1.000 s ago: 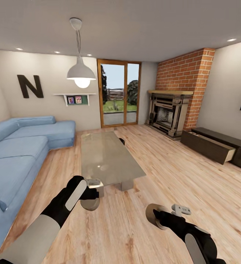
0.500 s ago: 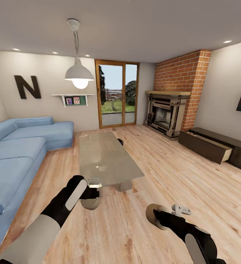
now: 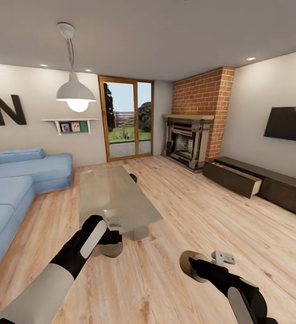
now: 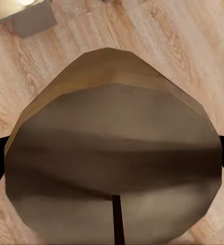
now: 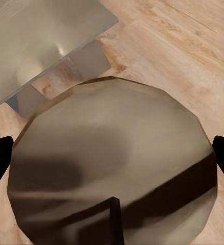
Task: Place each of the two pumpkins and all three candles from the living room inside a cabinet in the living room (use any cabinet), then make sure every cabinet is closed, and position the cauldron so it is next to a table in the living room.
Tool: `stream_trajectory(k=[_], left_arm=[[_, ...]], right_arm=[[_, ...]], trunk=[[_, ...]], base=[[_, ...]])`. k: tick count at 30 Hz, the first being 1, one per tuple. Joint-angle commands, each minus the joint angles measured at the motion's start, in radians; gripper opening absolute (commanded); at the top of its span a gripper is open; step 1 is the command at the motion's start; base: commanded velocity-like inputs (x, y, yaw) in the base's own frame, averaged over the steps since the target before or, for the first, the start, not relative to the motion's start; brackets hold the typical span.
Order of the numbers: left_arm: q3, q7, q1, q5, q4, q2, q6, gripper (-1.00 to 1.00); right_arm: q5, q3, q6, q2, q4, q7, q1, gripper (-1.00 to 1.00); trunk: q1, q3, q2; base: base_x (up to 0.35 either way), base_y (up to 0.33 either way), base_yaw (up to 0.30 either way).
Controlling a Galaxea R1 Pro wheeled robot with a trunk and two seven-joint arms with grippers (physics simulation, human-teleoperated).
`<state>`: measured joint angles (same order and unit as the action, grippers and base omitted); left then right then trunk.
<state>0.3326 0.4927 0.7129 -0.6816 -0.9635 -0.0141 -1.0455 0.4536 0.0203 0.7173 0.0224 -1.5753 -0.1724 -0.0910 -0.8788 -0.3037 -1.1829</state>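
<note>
Each claw is gripping a stubby candle — left claw (image 3: 113, 243), right claw (image 3: 189, 266); rigid, light, smooth-sided, best pinched mid-body; open cabinet (image 3: 238, 178) waiting at two o'clock.

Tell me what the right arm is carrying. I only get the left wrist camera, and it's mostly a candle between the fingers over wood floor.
Observer: The right gripper holds a second candle, with a finger on each side.
Operator: Is any cabinet open?
Observer: Yes. In the head view, the cabinet along the right wall has one drawer pulled out at the end near the fireplace.
Operator: And the cauldron?
Observer: A small dark shape peeks from behind the far edge of the table. It is probably the cauldron, but it is too hidden to be sure.
</note>
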Motion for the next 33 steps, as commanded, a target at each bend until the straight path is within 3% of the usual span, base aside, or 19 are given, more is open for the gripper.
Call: stream_trajectory(k=[1,16,23,33], left_arm=[[0.003,0.010,0.001,-0.010,-0.001,-0.001,-0.002,-1.00],[0.005,0.010,0.001,-0.009,-0.001,-0.001,-0.002,-1.00],[0.005,0.010,0.001,-0.009,-0.001,-0.001,-0.002,-1.00],[0.005,0.013,0.001,-0.009,-0.001,0.000,-0.001,-1.00]], right_arm=[[0.011,0.002,0.002,0.001,-0.001,-0.010,-0.001,-1.00],[0.011,0.002,0.004,0.001,0.000,-0.011,-0.001,-1.00],[0.012,0.002,0.003,0.001,0.000,-0.010,-0.001,-1.00],[0.013,0.001,0.002,0.001,0.000,-0.010,-0.001,-1.00]], trunk=[[0.000,0.000,-0.001],[0.000,0.010,-0.001],[0.000,0.011,-0.001],[0.000,0.022,-0.001]], base=[[0.164,-0.138,-0.224],[0.134,-0.140,-0.158],[0.030,-0.031,-0.030],[0.017,-0.017,-0.194]])
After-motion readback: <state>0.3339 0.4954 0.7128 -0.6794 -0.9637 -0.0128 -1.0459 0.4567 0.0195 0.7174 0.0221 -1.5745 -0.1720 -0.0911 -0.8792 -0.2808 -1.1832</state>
